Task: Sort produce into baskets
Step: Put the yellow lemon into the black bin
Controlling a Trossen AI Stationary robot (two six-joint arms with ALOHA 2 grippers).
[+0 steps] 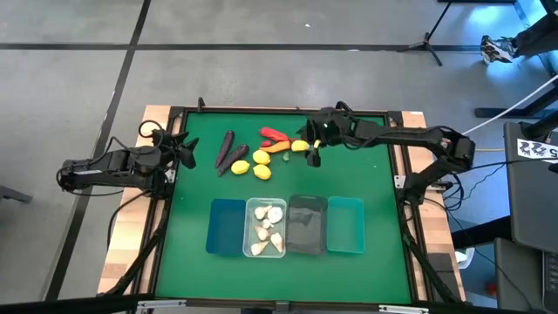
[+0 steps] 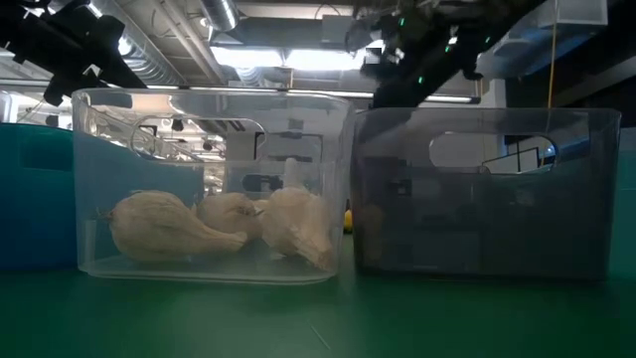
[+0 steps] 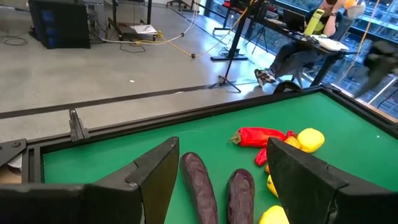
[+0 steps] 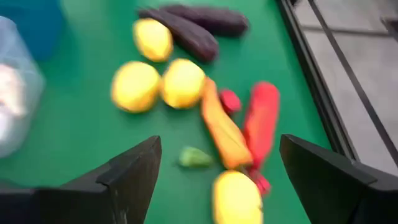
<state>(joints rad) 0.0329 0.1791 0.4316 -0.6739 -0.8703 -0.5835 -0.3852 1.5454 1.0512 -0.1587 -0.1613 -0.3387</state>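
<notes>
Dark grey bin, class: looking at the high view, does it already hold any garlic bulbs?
No. The dark grey bin looks empty; the garlic bulbs all lie in the clear bin beside it.

Matt green table (image 1: 366,174) with wooden edges; clear glossy plastic bin (image 2: 209,179); smoky plastic bin (image 2: 487,189); smooth yellow lemons (image 4: 158,84).

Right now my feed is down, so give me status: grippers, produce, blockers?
Right gripper open above lemon. Left gripper open at table edge. Garlic in clear bin. No blockers seen.
</notes>
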